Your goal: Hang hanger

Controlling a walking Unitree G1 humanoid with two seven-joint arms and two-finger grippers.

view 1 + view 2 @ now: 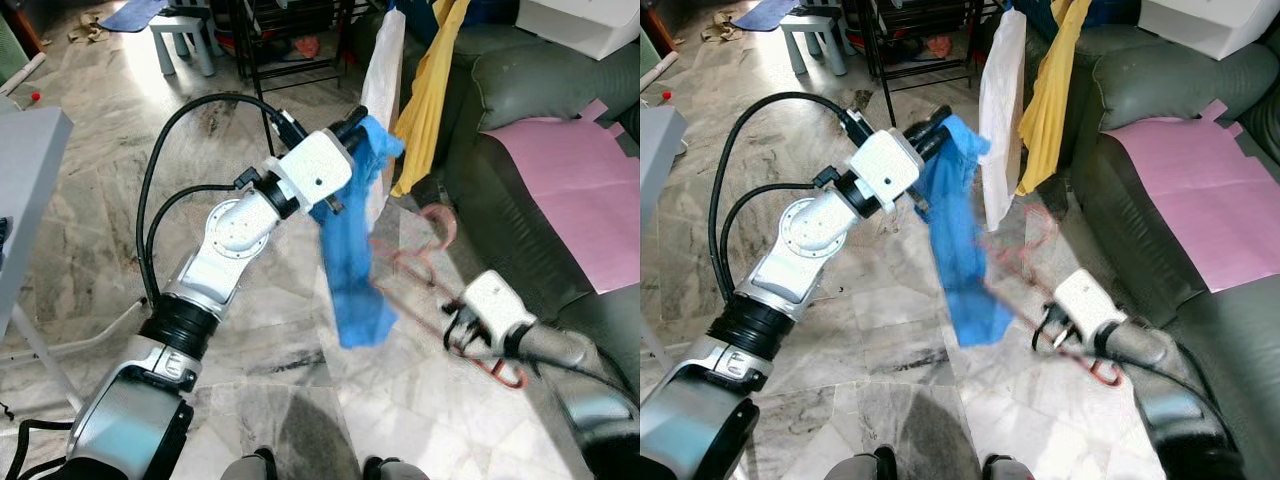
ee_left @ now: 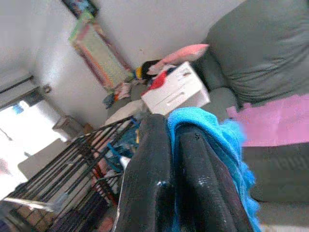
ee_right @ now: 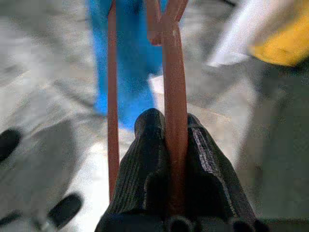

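My left gripper (image 1: pixel 352 125) is raised in the middle of the scene and is shut on the top of a blue cloth (image 1: pixel 350 270), which hangs down limp above the marble floor. In the left wrist view the black fingers (image 2: pixel 159 183) press together with the blue cloth (image 2: pixel 217 135) bunched beside them. Lower right, my right gripper (image 1: pixel 458 325) is shut on a thin red hanger (image 1: pixel 415 265); its hook points up toward the sofa, just right of the cloth. The right wrist view shows the hanger (image 3: pixel 175 96) clamped between the pads (image 3: pixel 149 159).
A white garment (image 1: pixel 385 70) and a yellow garment (image 1: pixel 430 90) hang just behind the cloth. A dark green sofa (image 1: pixel 530 80) with a pink sheet (image 1: pixel 580 190) lies at the right. A black rack (image 1: pixel 290 40), a stool (image 1: pixel 185 35) and a grey table (image 1: pixel 25 200) stand around.
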